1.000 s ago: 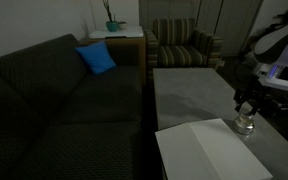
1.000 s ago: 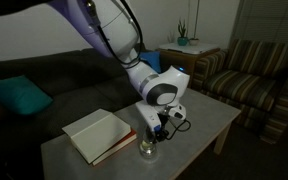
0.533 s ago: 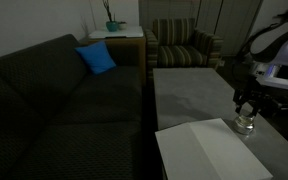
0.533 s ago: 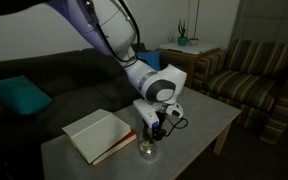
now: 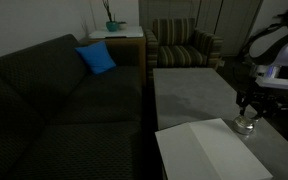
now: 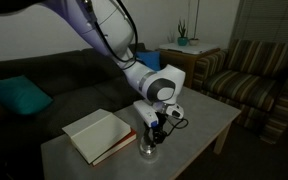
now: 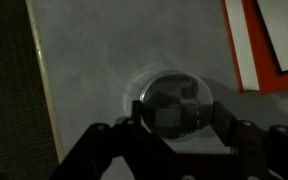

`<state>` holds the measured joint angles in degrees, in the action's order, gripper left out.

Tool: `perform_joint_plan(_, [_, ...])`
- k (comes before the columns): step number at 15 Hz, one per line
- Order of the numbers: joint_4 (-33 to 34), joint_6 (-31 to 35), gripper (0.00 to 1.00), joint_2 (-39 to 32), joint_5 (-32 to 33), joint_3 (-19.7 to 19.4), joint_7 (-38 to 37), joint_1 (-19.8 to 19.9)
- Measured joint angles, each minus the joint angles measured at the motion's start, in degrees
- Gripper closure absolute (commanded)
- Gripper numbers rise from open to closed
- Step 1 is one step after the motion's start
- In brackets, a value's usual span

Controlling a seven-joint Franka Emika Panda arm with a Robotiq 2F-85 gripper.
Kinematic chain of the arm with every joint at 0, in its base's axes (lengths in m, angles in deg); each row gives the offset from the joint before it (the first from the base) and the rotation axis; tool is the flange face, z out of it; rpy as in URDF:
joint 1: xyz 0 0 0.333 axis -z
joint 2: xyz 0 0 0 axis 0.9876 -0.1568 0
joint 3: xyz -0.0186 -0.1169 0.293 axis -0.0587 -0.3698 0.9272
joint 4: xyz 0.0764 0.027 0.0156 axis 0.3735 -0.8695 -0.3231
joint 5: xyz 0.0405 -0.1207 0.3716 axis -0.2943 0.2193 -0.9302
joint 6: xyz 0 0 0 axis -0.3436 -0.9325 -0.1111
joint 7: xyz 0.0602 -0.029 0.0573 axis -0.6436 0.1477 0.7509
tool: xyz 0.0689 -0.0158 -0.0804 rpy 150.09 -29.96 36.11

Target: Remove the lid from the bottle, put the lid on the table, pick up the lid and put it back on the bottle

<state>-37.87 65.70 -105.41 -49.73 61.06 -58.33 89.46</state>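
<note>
Gripping: your pincer is closed on the lid, with one finger at each side of it.
Wrist view only: you look straight down on the round lid. The grey worktop lies beneath it and the red-edged white book is at the upper right.
Both exterior views: the bottle stands on the worktop just beside the book. The dark sofa shows only here.
Arm: your arm arches over the worktop, with the pincer pointing straight down onto the bottle.
Hard to tell: the pictures are dim, so you cannot see whether the lid sits on the bottle or just clear of it. In an exterior view the arm is cut off at the frame edge.
</note>
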Motion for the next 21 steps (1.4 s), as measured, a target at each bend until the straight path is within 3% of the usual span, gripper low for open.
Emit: perform_joint_plan(21, [0.64,3.49,0.56,-1.03,-0.06,-1.89,-0.16,-2.87])
